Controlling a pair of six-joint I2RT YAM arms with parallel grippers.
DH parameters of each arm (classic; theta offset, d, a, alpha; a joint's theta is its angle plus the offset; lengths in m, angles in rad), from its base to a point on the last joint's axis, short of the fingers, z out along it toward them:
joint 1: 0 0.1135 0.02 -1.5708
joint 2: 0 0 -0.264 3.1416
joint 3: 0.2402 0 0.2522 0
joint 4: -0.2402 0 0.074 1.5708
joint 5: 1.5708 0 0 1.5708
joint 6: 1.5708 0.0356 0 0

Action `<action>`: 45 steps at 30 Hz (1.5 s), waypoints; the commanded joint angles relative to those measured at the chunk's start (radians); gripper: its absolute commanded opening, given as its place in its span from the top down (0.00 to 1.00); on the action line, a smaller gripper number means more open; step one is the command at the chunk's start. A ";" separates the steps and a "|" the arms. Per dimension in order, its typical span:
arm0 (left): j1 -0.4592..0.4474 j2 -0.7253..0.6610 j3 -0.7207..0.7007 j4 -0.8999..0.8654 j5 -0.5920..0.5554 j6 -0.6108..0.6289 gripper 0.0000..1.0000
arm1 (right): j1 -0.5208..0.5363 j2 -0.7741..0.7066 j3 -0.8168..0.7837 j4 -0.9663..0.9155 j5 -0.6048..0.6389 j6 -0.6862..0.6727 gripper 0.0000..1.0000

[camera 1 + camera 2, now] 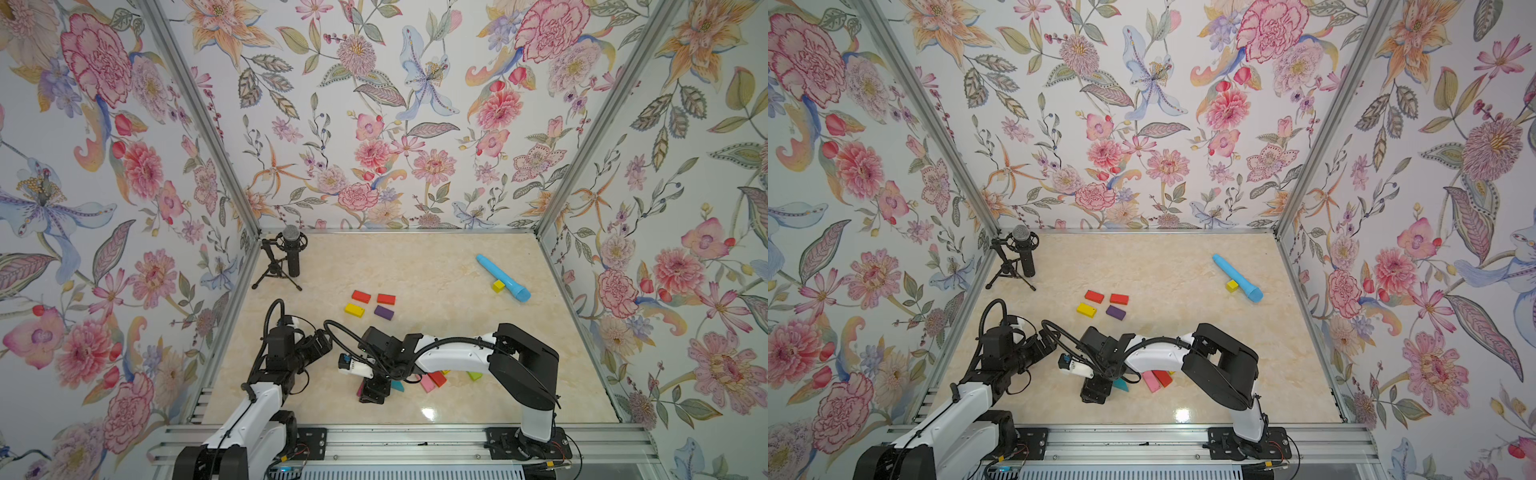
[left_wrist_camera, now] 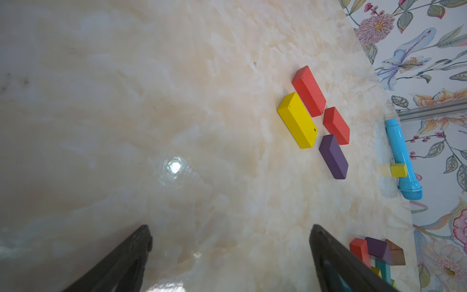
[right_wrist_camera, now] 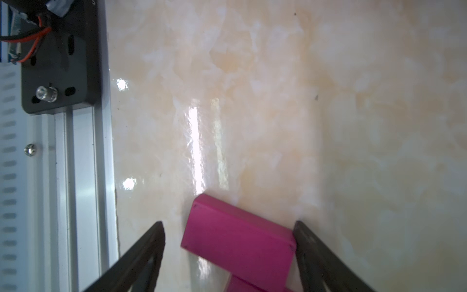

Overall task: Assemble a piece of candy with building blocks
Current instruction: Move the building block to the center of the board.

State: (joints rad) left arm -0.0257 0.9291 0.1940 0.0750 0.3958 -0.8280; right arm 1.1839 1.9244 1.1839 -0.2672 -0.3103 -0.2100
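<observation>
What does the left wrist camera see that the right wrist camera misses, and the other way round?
Only the left wrist view: a yellow brick, two red bricks, a purple brick and the light-blue tube. Only the right wrist view: a magenta brick between the right fingers, plus the metal rail. Both: the marbled tabletop and spread dark fingers; the left fingers hold nothing.

The white-and-black left arm (image 1: 257, 411) was folded close to its base, the black left gripper (image 2: 231, 230) spread wide. The right arm (image 1: 457, 353) reached toward it, wrist bent downward, the right gripper (image 3: 228, 225) with jaws apart.
</observation>
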 commanded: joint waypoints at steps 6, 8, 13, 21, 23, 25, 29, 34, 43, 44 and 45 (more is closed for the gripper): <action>0.026 0.013 -0.008 -0.002 0.017 -0.006 0.01 | 0.014 0.007 -0.013 -0.031 0.031 -0.078 0.22; 0.026 0.010 -0.009 -0.002 0.017 -0.009 0.01 | 0.018 0.002 -0.017 -0.045 0.048 -0.092 0.23; 0.026 -0.002 -0.009 -0.008 0.020 -0.014 0.01 | 0.025 -0.005 -0.020 -0.072 0.118 -0.118 0.24; 0.027 -0.040 -0.003 -0.036 0.015 -0.022 0.01 | 0.025 0.016 0.004 -0.070 0.168 -0.138 0.29; 0.026 -0.051 -0.002 -0.042 0.010 -0.025 0.01 | 0.023 0.027 0.014 -0.062 0.181 -0.131 0.32; 0.026 -0.059 -0.004 -0.047 0.009 -0.026 0.01 | 0.018 0.040 0.027 -0.052 0.188 -0.118 0.35; 0.026 -0.075 -0.004 -0.058 0.003 -0.030 0.01 | 0.000 0.060 0.052 -0.017 0.195 -0.060 0.43; 0.027 -0.084 0.004 -0.075 -0.011 -0.021 0.01 | -0.027 0.078 0.066 0.018 0.187 0.031 0.53; 0.026 -0.063 0.034 -0.091 -0.016 0.009 0.01 | -0.083 0.090 0.080 0.012 0.262 0.260 0.51; 0.026 -0.062 0.037 -0.092 -0.015 0.010 0.01 | -0.083 0.092 0.089 0.008 0.258 0.272 0.45; 0.027 -0.061 0.041 -0.094 -0.014 0.012 0.01 | -0.080 0.092 0.098 0.001 0.251 0.273 0.37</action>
State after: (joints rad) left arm -0.0113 0.8619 0.2012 -0.0006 0.4042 -0.8337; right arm 1.1038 1.9846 1.2545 -0.2340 -0.0769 -0.0238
